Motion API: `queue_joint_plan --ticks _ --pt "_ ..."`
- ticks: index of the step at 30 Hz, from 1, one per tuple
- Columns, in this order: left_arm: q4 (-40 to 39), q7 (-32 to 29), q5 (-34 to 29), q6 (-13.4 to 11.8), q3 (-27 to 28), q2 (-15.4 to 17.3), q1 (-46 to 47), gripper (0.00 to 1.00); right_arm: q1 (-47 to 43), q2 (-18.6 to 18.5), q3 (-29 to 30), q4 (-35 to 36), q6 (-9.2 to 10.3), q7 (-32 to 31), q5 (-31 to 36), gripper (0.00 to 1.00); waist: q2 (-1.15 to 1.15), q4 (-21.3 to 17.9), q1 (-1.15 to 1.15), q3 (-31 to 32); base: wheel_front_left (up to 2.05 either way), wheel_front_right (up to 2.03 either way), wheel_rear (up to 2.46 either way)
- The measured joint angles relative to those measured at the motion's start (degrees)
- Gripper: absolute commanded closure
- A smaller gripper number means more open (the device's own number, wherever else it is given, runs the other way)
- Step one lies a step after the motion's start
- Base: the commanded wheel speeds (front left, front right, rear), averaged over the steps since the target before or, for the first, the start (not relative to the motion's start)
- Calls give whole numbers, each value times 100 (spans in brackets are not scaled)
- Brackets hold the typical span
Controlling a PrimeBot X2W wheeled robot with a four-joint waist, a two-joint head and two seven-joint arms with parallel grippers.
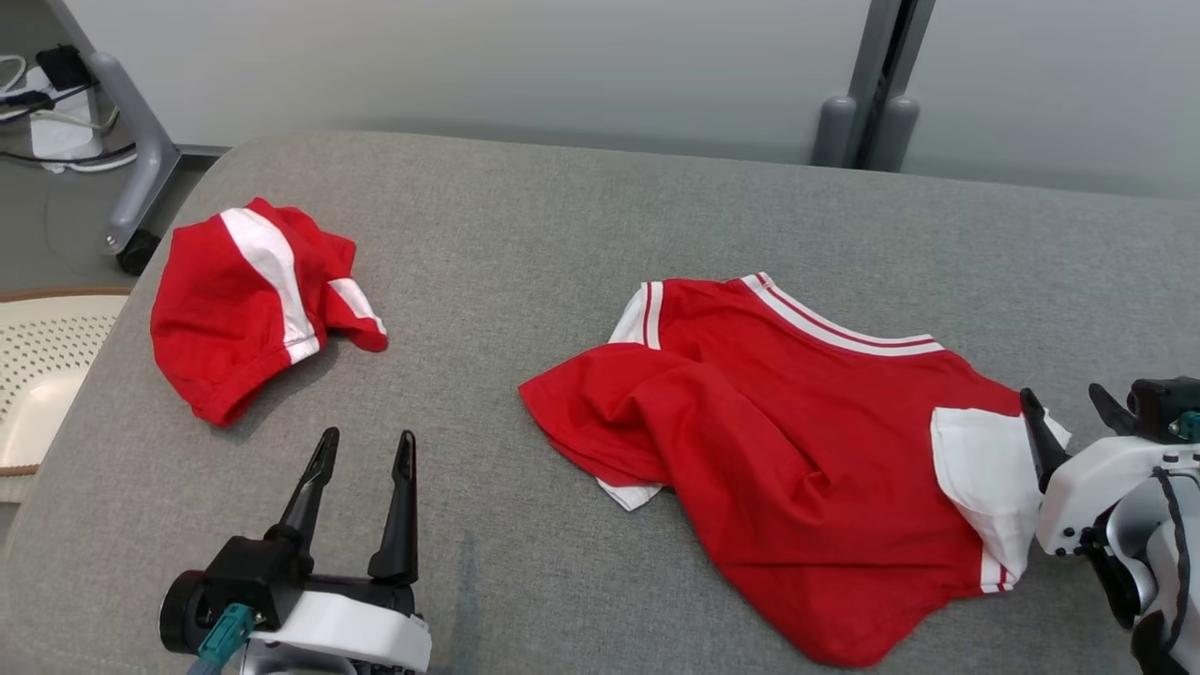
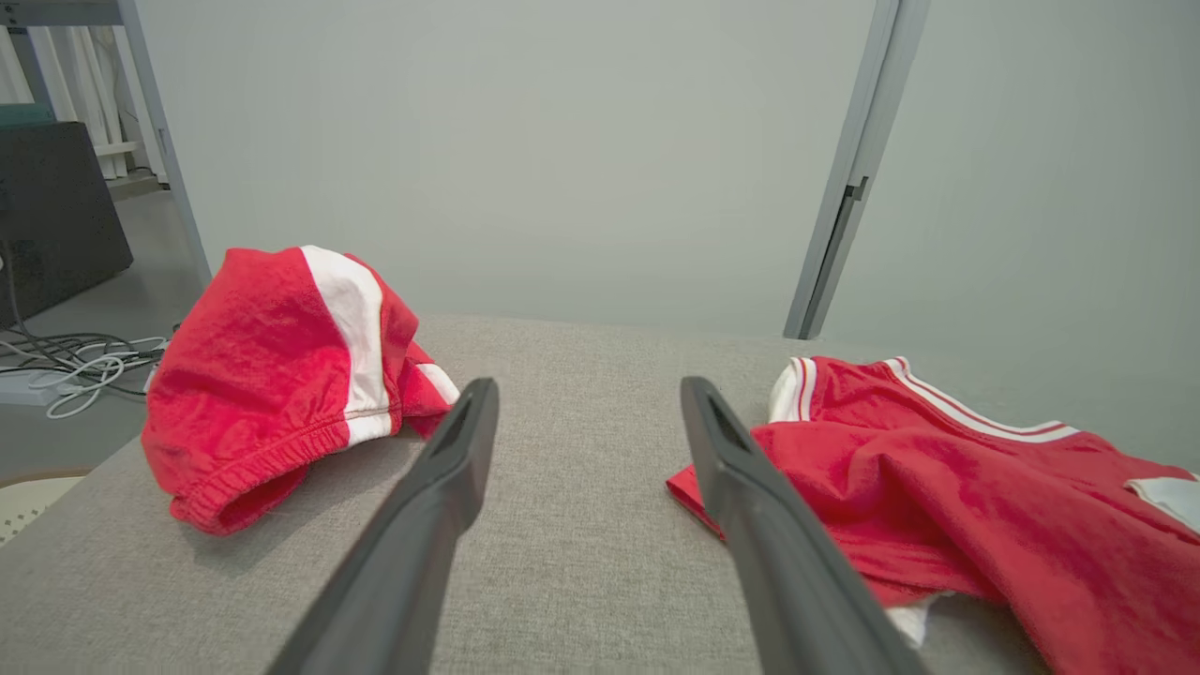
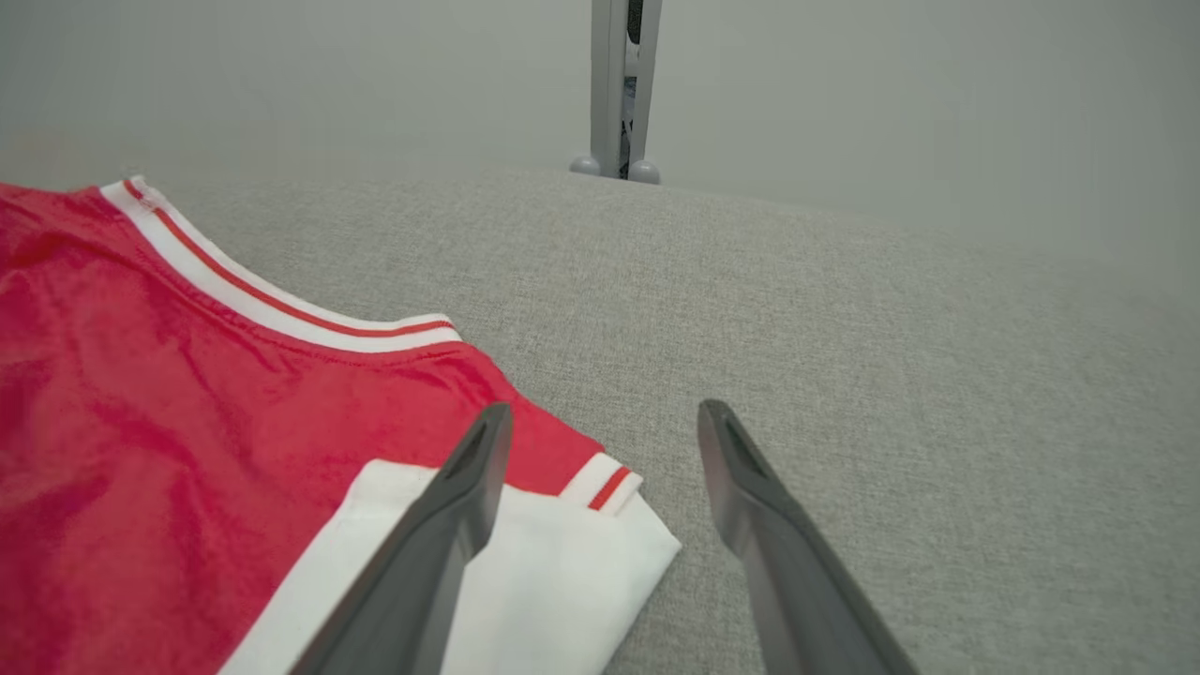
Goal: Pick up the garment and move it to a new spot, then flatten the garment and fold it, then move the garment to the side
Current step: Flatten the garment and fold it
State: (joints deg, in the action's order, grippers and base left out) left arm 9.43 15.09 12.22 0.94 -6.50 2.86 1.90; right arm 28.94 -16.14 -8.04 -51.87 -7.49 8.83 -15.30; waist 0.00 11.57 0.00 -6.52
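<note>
Left end effector (image 2: 589,384), fingers spread, between red shorts (image 2: 272,375) and red jersey (image 2: 937,506).

A grey fabric surface (image 1: 525,216) stood before a pale wall (image 1: 516,66), with loose cables (image 2: 75,361) on the floor and a cream perforated object (image 1: 42,356) at left.

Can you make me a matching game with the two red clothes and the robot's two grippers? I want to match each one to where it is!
Things:
1. shorts
2. shirt
3. left gripper
4. right gripper

Places:
A. at the shirt's white sleeve
B. bunched up at the left of the grey cushion
C. over bare cushion, pointing between the two clothes
D. lying rumpled, from the middle to the right

Pairs: 1-B, 2-D, 3-C, 4-A
</note>
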Motion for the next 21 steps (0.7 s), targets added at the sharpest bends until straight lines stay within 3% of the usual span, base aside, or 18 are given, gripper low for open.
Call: queue_joint_plan --ticks 14,15,16,21 --pt "48 -1 108 -101 -157 -3 182 0 622 -31 -325 -1494 -1 -444 -374 1 0 208 0 -205 0 0 0" --pt "57 -1 109 -101 -154 -2 182 0 652 -18 -345 -1527 -1 -498 -437 71 0 203 0 -210 0 0 0" --pt "57 -1 109 -101 -154 -2 182 0 652 -18 -345 -1527 -1 -498 -437 100 0 203 0 -210 0 0 0" --pt "99 0 130 -100 -103 -2 183 0 709 86 -516 -1449 -4 -408 -703 100 0 135 0 -200 0 0 0"
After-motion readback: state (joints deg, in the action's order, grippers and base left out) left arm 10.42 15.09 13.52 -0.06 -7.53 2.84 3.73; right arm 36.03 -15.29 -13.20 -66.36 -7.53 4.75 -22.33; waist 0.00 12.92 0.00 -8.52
